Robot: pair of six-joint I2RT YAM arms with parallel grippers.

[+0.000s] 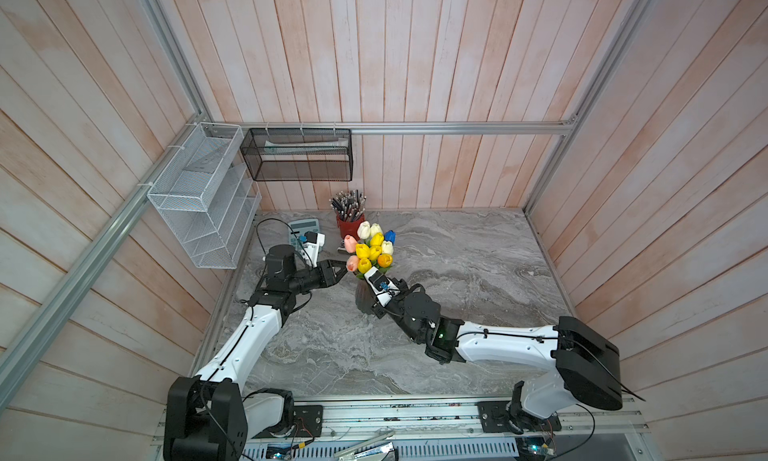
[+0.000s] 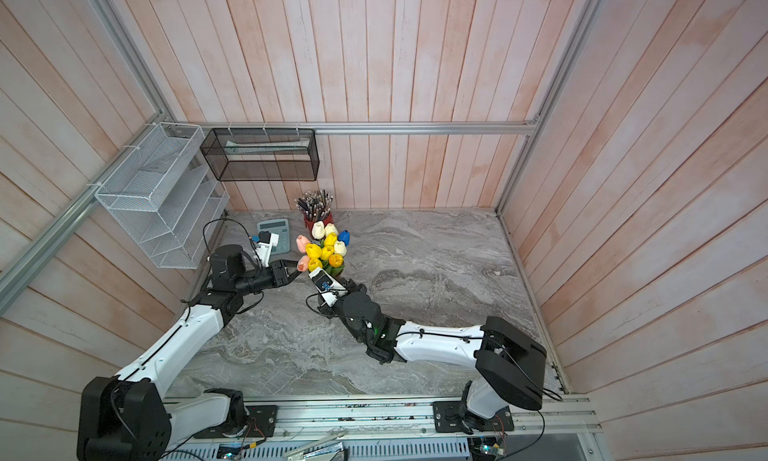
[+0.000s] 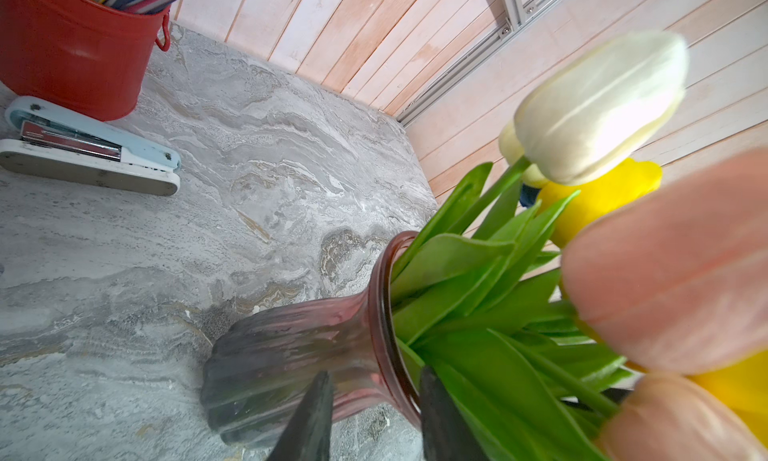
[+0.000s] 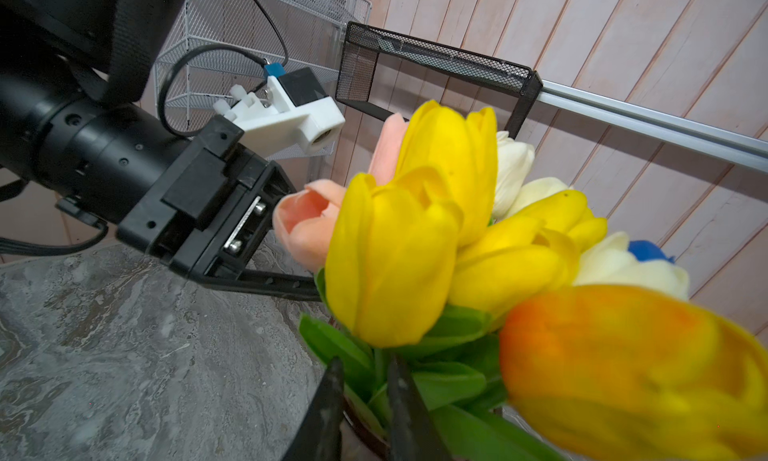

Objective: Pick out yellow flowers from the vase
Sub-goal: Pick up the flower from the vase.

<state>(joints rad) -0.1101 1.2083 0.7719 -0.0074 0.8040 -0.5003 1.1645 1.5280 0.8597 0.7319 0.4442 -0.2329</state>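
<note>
Two robot tools work at a vase of artificial tulips, where the yellow ones are to be pulled out.

The right tool (image 4: pixel 365 360) is just above the vase rim. Its jaws are near together with green stems and leaves between them; whether they pinch cannot be told. The left tool (image 3: pixel 374 371) straddles the flared rim of the vase (image 3: pixel 291 355), jaws apart, contact unclear. The yellow flowers (image 4: pixel 390 263) stand in the vase, their heads bunched above it among pink tulips (image 4: pixel 307 226) and white tulips (image 4: pixel 513 168). They are probably light, with soft heads and bendy, slippery stems. The best hold is low on a bare stem just above the vase rim. The vase looks like smooth ribbed glass that could tip, so it wants steadying. It stands on the grey table (image 1: pixel 478 280), with a red pencil cup (image 1: pixel 347 226) behind it.
</note>
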